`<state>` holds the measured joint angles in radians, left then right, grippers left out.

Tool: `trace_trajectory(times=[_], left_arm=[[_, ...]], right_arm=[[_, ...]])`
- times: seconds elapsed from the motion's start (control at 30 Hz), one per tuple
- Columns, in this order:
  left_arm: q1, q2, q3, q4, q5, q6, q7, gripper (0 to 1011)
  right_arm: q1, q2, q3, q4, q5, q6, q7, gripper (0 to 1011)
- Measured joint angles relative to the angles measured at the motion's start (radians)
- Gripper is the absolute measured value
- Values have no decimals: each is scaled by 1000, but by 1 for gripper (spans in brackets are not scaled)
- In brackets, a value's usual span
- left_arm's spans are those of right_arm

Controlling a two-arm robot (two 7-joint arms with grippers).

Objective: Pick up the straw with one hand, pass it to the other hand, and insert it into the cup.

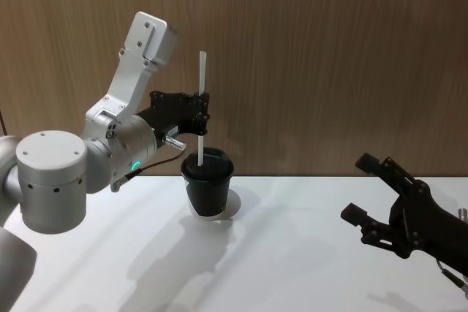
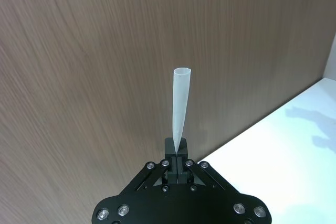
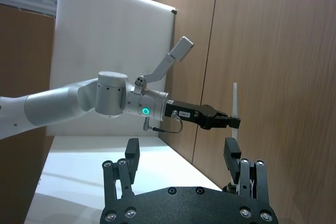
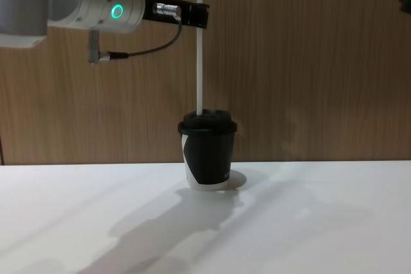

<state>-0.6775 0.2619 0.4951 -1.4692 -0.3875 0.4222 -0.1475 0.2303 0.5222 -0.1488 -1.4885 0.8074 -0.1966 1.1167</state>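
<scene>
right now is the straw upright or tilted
Upright: the straw stands vertical in the left pincer, its lower end at the cup lid.

Straw (image 4: 201,62): translucent white. Cup (image 4: 207,158) below it: black, white wedge, apparently white base, black lid. Behind cup: brown wood-grain wall (image 4: 308,62). Table (image 4: 289,222) white.

Translucent plastic straw (image 1: 202,100), matt black-lidded cup (image 4: 207,151) — smooth white table (image 1: 292,253), wood-grain wall (image 1: 329,49), satin silver arm (image 1: 51,173).
</scene>
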Motion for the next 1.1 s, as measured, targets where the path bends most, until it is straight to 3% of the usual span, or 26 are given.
trace_trajectory(times=[1.1], left_arm=[[-11,-28,-9,52,24,-5,-26,3]], right_arm=[[0,0,0,0,0,0,0,1001]])
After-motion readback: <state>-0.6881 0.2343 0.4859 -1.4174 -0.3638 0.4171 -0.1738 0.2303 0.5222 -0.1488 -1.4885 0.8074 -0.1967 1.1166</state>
